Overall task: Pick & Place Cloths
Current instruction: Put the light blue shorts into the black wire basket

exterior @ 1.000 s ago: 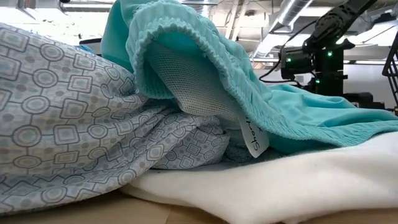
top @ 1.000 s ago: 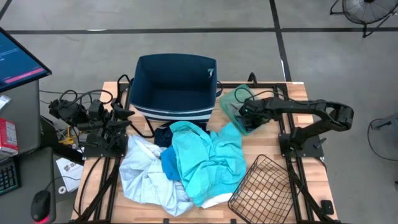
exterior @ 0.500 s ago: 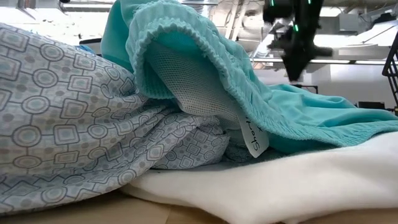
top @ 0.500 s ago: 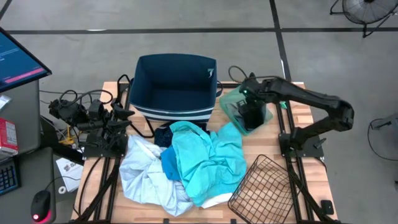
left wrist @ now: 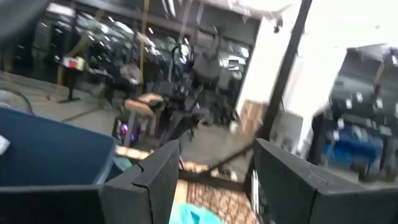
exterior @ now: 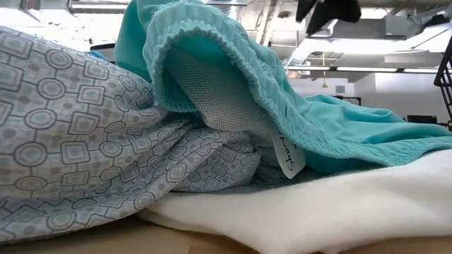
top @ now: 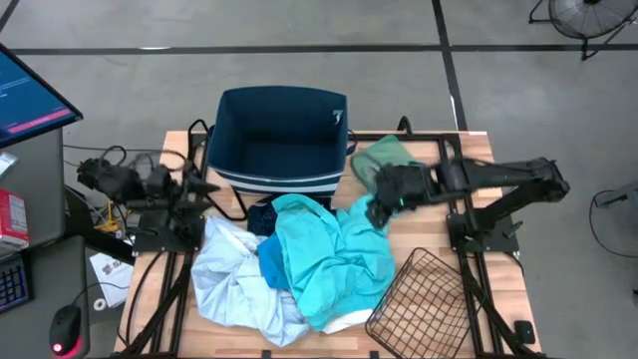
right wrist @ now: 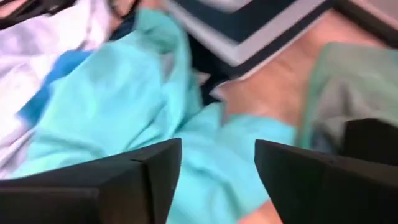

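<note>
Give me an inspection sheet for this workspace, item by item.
Surface: wooden table, largely covered by fabric.
Job's things: turquoise cloth heaped on pale patterned cloth; green cloth apart, beside the navy bin, which looks empty.
Clutter: wire basket lying tipped at the front right.
End effectors: right end effector open above the turquoise cloth's edge, holding nothing; left end effector open, parked at the table's left side.
Cables: black leads bundled by the left arm.
Surroundings: monitor, mouse, floor fan.

Grey floor [top: 120,60] crossed by dark lines, a fan [top: 588,20] (top corner) standing on it.
</note>
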Available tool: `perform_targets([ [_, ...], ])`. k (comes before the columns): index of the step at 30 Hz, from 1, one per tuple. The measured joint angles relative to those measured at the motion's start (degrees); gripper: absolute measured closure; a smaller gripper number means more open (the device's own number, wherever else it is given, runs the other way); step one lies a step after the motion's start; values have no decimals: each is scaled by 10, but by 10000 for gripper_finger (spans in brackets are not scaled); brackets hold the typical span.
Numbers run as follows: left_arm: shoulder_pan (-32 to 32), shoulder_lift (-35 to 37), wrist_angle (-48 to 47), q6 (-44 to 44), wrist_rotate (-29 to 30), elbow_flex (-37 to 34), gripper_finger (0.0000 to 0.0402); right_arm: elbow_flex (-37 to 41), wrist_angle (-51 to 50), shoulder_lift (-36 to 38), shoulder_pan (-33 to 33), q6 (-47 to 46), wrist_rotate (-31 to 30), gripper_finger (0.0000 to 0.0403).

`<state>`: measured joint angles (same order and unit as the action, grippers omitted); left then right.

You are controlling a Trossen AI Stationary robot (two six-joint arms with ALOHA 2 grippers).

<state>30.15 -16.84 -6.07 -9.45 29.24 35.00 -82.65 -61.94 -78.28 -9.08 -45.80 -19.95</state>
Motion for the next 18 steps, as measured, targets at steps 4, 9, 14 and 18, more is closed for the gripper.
perform_targets([
  [4, 0, -83, 14, 8, -24, 0, 208, 0, 30, 3, -87, -57, -56, 187],
  [9, -1, -220, 36, 52, -28, 24, 182, 0, 30, 8, -163, -122, -126, 191],
  [14, -27, -346, 38, 91, -30, 80, 139, 0, 24, 5, -195, -157, -136, 199],
  [18, -66, -428, 39, 112, -82, 117, 105, 0, 25, 3, -204, -164, -136, 201],
])
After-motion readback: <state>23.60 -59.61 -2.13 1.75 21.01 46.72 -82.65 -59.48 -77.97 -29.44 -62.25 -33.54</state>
